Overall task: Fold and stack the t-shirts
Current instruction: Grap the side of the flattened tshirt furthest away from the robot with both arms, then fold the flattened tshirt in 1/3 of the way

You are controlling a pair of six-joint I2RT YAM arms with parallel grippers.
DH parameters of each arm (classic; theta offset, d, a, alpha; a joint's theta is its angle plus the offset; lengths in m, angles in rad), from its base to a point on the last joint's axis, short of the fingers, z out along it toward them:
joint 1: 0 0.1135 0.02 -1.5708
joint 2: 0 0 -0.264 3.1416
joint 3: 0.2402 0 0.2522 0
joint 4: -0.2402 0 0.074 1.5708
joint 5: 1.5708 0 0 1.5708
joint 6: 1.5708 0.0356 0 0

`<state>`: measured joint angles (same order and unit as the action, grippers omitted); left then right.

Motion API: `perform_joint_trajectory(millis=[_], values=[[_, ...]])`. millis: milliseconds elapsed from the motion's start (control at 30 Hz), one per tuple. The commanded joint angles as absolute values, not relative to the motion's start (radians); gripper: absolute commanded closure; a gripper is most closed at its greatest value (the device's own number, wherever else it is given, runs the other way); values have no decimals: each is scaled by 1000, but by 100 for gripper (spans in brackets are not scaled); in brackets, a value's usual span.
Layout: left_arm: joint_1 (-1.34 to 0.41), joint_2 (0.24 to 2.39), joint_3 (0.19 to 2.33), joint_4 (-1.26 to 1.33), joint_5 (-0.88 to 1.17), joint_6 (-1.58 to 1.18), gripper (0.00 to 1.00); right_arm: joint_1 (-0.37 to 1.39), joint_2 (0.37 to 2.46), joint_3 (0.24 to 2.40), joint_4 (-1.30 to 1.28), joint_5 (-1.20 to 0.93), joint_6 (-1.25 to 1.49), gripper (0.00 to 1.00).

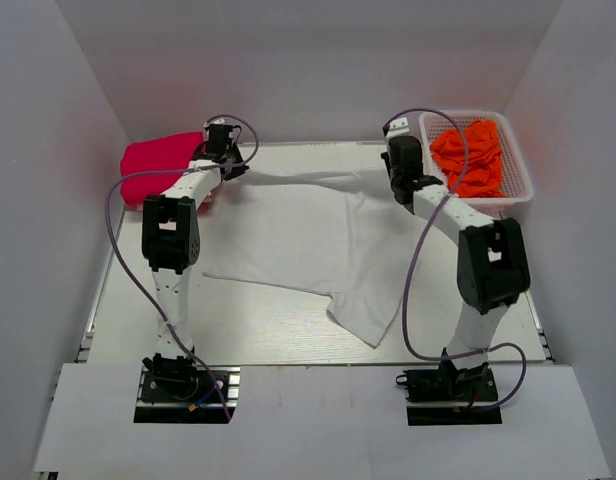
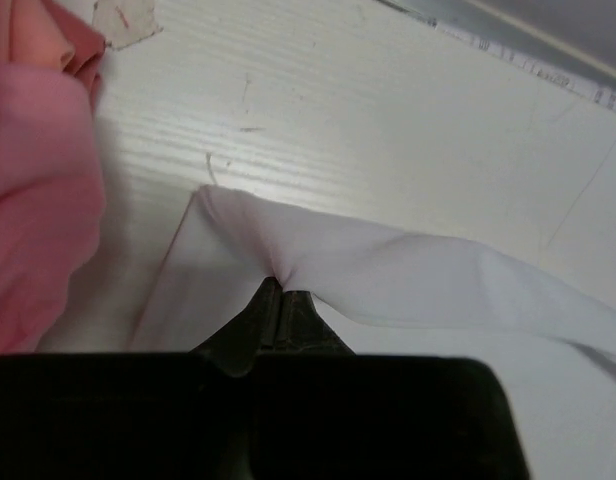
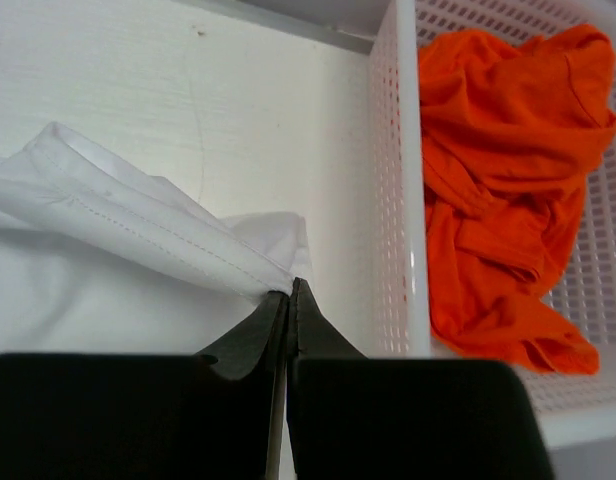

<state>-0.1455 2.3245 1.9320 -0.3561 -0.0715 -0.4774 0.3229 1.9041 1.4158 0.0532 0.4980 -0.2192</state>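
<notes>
A white t-shirt (image 1: 308,240) lies spread over the middle of the table, its far edge lifted and stretched between my two grippers. My left gripper (image 1: 231,170) is shut on the shirt's far left corner (image 2: 288,250), its jaws pinched together on the cloth. My right gripper (image 1: 398,180) is shut on the hemmed far right corner (image 3: 188,240). A folded crimson-pink shirt (image 1: 163,165) lies at the far left, looking paler pink in the left wrist view. Bright orange shirts (image 1: 473,155) lie crumpled in the basket, also in the right wrist view (image 3: 498,170).
A white plastic lattice basket (image 1: 518,190) stands at the far right corner, its wall (image 3: 398,200) close beside my right gripper. White walls enclose the table on three sides. Bare table (image 1: 248,330) lies in front of the shirt.
</notes>
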Motion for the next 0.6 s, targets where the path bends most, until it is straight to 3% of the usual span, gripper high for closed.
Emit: perform_joint_trajectory(millis=[0, 233, 533, 567], values=[[-146, 2169, 1858, -298, -115, -442, 100, 340, 1745, 1287, 95, 480, -186, 100], [-146, 2152, 1839, -284, -179, -350, 100, 403, 1576, 1033, 61, 485, -98, 100], [-127, 2152, 1848, -334, -189, -327, 100, 460, 1500, 881, 6, 413, 21, 100], [-127, 2152, 1848, -366, -216, -343, 96, 462, 1497, 861, 2, 410, 37, 100]])
